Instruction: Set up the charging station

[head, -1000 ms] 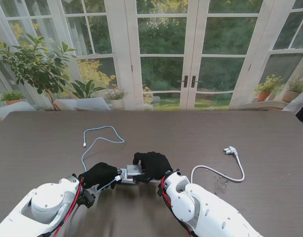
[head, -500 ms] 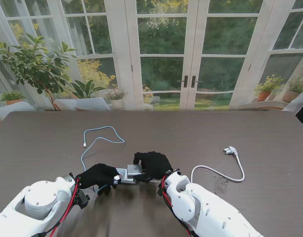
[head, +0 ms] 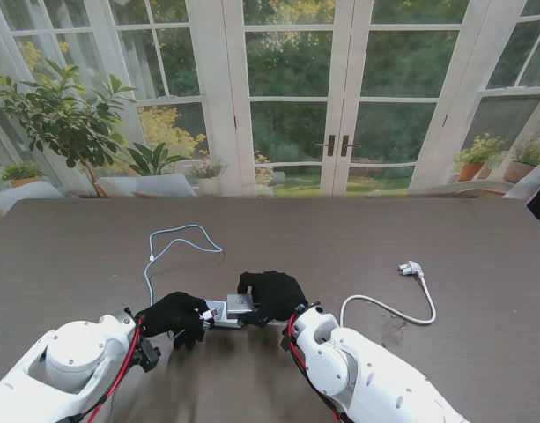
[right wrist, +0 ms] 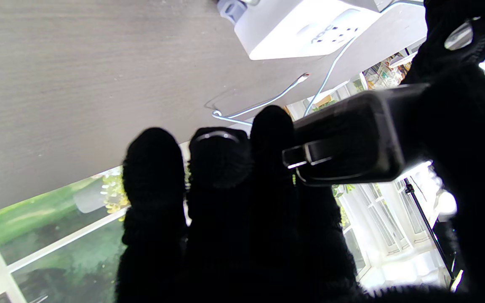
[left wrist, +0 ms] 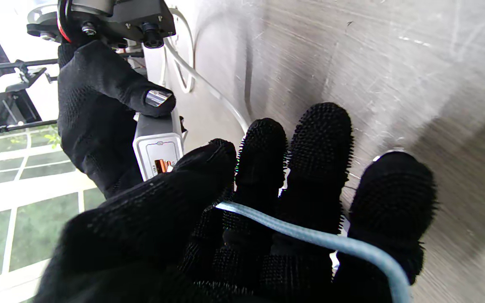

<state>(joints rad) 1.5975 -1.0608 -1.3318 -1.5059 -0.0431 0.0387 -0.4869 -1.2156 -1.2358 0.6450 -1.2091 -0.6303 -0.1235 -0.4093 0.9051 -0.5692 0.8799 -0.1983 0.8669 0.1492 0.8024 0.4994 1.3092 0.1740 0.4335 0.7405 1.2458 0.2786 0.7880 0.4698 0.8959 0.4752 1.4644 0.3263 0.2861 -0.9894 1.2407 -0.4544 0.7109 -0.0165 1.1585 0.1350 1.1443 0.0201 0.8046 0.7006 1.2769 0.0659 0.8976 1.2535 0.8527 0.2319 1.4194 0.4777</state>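
My right hand (head: pixel 271 295) is shut on a grey charger block (head: pixel 240 305), holding it just above a white power strip (head: pixel 218 315) on the table. In the left wrist view the charger's white face (left wrist: pixel 158 155) shows an orange USB port. My left hand (head: pixel 174 315) is shut on the plug end of a light blue cable (head: pixel 183 236), with its fingertips right at that port. The cable (left wrist: pixel 310 237) runs across my left fingers. Whether the plug sits in the port is hidden. In the right wrist view the charger (right wrist: pixel 347 143) looks dark, with the power strip (right wrist: pixel 305 23) beyond it.
A white cord (head: pixel 388 308) curls from the strip to a wall plug (head: pixel 411 268) on my right. The blue cable's free end (head: pixel 151 257) lies farther from me on the left. The brown table (head: pixel 340 233) ends at glass doors and potted plants.
My left hand has moved down and edged back left from the charger's port. The blue cable has been pulled straighter near my hand. The right hand has stayed still.
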